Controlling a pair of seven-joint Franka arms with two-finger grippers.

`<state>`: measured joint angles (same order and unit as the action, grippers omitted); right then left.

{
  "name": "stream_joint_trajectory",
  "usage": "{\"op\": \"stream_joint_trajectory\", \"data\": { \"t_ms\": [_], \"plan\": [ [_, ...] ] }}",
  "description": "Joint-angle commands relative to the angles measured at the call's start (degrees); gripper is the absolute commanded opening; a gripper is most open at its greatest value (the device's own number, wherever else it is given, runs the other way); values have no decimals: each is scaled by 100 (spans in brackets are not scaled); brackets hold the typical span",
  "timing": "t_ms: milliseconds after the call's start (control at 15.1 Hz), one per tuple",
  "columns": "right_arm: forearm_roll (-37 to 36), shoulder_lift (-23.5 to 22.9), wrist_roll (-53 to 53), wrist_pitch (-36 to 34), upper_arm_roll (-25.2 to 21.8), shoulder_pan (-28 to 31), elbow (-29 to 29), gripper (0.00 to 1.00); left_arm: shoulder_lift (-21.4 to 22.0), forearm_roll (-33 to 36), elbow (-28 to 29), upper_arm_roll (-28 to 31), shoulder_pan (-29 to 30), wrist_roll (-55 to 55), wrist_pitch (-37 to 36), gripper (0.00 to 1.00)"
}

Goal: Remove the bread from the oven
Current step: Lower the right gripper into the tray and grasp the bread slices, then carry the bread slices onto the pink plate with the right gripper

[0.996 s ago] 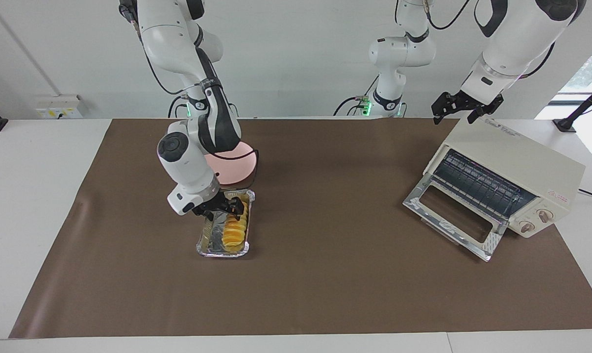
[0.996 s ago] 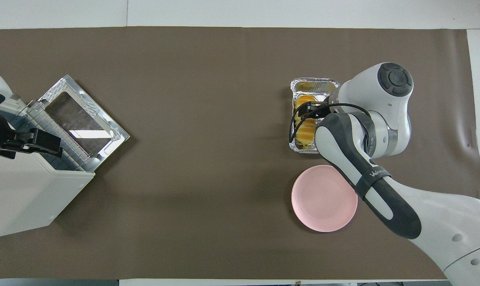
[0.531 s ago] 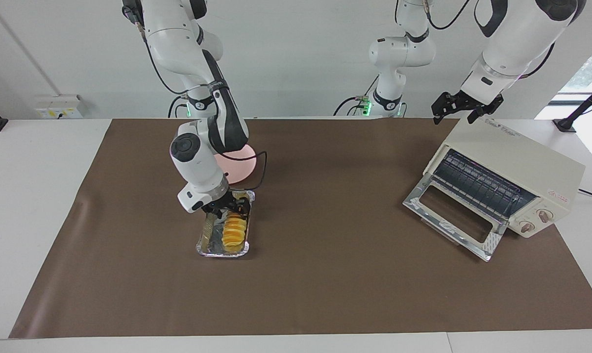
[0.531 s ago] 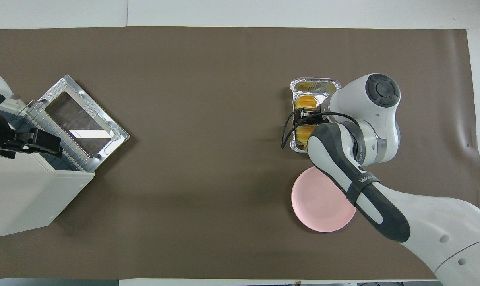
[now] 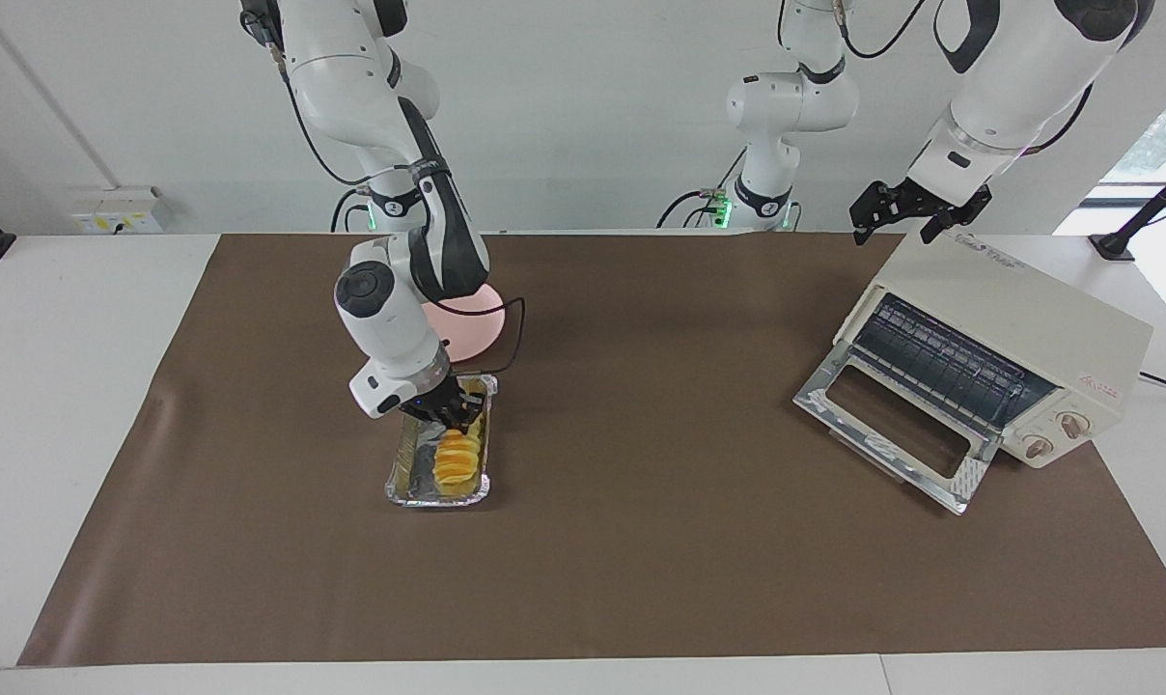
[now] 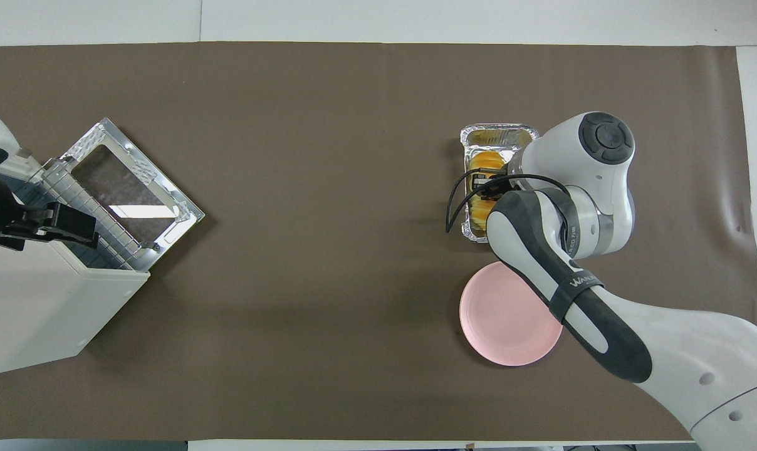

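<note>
The golden ridged bread (image 5: 456, 463) lies in a silver foil tray (image 5: 415, 494) on the brown mat, out of the oven. My right gripper (image 5: 448, 410) is down in the tray on the middle of the bread; in the overhead view the right gripper (image 6: 488, 185) covers the middle of the bread (image 6: 486, 161). The cream-white oven (image 5: 1017, 319) stands at the left arm's end with its glass door (image 5: 892, 425) folded down and its rack bare. My left gripper (image 5: 900, 214) is open and empty over the oven's top, and the left arm waits.
A round pink plate (image 5: 475, 330) lies beside the foil tray (image 6: 497, 133), nearer to the robots; it also shows in the overhead view (image 6: 504, 322). The open oven door (image 6: 128, 181) juts out over the mat. A black cable loops by the right wrist.
My right gripper came down onto the bread in the tray. The tray shifted slightly. The left arm has not moved.
</note>
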<state>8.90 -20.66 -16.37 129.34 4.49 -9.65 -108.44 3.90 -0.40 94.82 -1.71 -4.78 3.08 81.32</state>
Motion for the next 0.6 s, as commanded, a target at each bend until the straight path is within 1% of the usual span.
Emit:
{"op": "stream_joint_trajectory", "data": {
  "t_ms": [0,133,266,398,531],
  "plan": [
    [-55,245,37,-1074,34,104,516,0,172,-92,203,-5,65,-44,130,100],
    [-64,684,203,-1567,25,113,473,0,172,-92,203,-5,65,-44,130,100],
    [-73,1202,432,-2077,16,209,202,0,172,-92,203,-5,65,-44,130,100],
    [-81,1782,433,-2491,16,166,-315,0,172,-92,203,-13,65,-44,130,100],
    [-81,2406,433,-2467,25,26,-1140,0,172,-92,203,-5,65,-44,130,100]
  ]
}}
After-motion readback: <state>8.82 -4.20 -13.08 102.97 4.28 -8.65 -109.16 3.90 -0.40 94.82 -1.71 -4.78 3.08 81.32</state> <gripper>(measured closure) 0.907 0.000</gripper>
